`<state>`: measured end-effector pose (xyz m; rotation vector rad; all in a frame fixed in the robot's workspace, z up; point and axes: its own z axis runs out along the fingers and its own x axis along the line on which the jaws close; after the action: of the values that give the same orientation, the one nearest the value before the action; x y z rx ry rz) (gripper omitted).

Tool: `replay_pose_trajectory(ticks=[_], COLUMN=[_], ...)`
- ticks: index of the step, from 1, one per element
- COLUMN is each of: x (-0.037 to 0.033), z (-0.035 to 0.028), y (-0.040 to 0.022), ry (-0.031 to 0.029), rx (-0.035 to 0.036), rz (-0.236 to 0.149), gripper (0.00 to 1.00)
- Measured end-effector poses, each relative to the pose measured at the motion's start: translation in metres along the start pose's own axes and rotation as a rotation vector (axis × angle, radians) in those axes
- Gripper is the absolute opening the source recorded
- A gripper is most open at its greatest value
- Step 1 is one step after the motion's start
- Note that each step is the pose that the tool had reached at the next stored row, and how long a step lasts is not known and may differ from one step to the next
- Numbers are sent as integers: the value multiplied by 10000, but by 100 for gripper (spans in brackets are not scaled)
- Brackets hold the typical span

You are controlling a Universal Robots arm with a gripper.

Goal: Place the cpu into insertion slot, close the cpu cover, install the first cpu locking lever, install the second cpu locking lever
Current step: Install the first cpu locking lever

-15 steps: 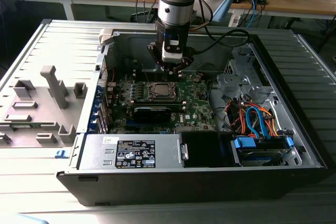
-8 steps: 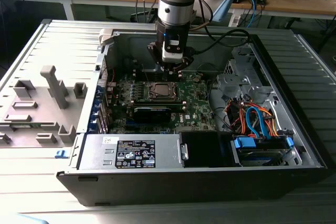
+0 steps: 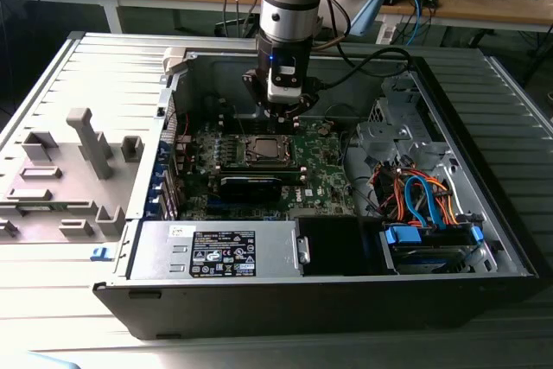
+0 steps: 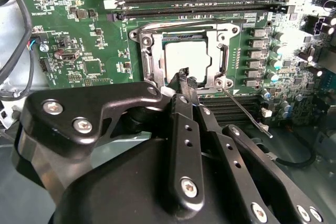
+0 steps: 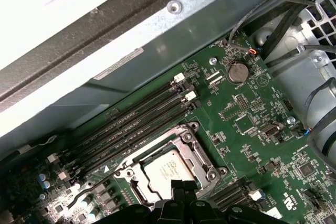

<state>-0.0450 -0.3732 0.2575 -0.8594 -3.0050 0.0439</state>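
Observation:
The cpu (image 4: 186,59) shows its pale metal face (image 5: 167,168) inside the insertion slot (image 3: 259,151) on the green board. The silver cpu cover (image 4: 151,51) lies flat around it, its window framing the chip. A thin locking lever (image 4: 245,113) sticks out slantwise from one corner of the socket, away from the frame. My gripper (image 4: 187,78) hovers just over the socket's edge beside that corner, its fingertips (image 5: 176,186) pressed together with nothing visible between them. In the exterior view the gripper (image 3: 281,110) hangs right above the socket's far side.
Black memory slots (image 5: 136,121) run along one side of the socket. The case's metal wall (image 5: 157,40) rises close behind them. A long black card (image 3: 251,183), a power supply (image 3: 220,252) and a bundle of coloured cables (image 3: 415,196) fill the case nearby.

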Motion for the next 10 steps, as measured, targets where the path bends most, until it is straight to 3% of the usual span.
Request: replay_pose_trajectory(ticks=[10], x=[0], z=[0], y=[0], ry=[-4], rx=[1], rz=[-118], gripper=[11])
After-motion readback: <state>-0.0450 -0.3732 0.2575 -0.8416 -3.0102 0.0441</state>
